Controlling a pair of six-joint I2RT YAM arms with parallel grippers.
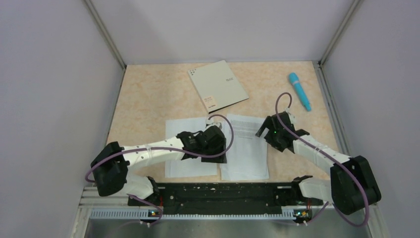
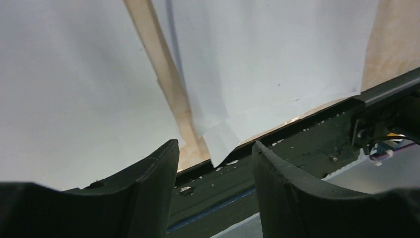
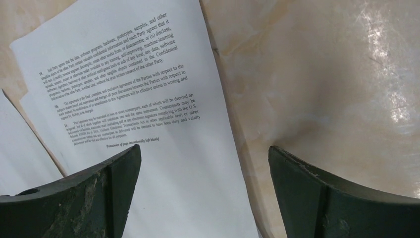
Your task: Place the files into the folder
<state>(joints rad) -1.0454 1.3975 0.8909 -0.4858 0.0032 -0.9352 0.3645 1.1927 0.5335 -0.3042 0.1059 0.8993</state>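
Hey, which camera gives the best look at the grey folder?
The top view: the folder lies whole and closed at the far side of the table. Neither wrist view shows it, only white sheets.

In the top view the left arm (image 1: 148,153) lies across the plain white paper sheet (image 1: 190,168) by the desk's near edge, covering its middle, and the wrist hides its own fingertips. The grey print on the white printed sheets (image 1: 245,153) beside it, and the dark marks on the matte grey flat folder (image 1: 218,85) toward the far edge, are too small to read. How many sheets are stacked cannot be told. In the right wrist view the right gripper (image 3: 205,153) shows 2 black fingers (image 3: 99,198) cut off by the bottom edge, as is the printed page.
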